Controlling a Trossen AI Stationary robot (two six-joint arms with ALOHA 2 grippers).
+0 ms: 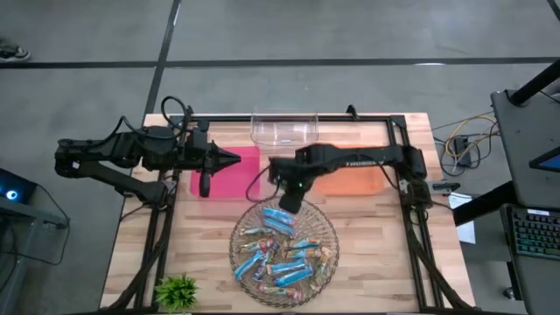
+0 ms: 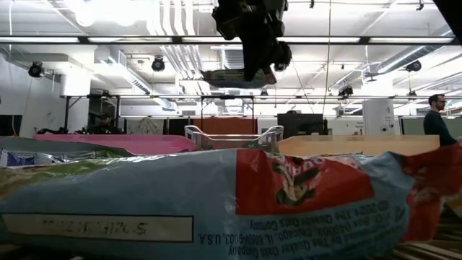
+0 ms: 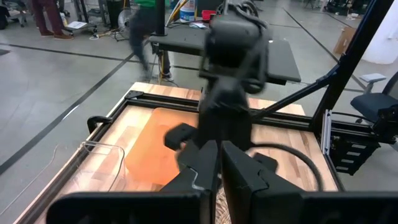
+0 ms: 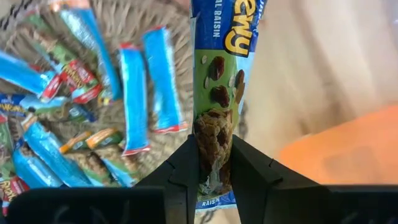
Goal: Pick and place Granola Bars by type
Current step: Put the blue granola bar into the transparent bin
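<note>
One "RAISIN" bar [image 4: 214, 112] in right end effector [image 4: 214, 163]

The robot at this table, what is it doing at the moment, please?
The robot is sorting granola bars. The right gripper is shut on one granola bar, held in the air above the far edge of the round basket, where many other bars lie. The orange tray and the pink tray lie beyond the basket. The left gripper waits, shut, over the pink tray.
</note>
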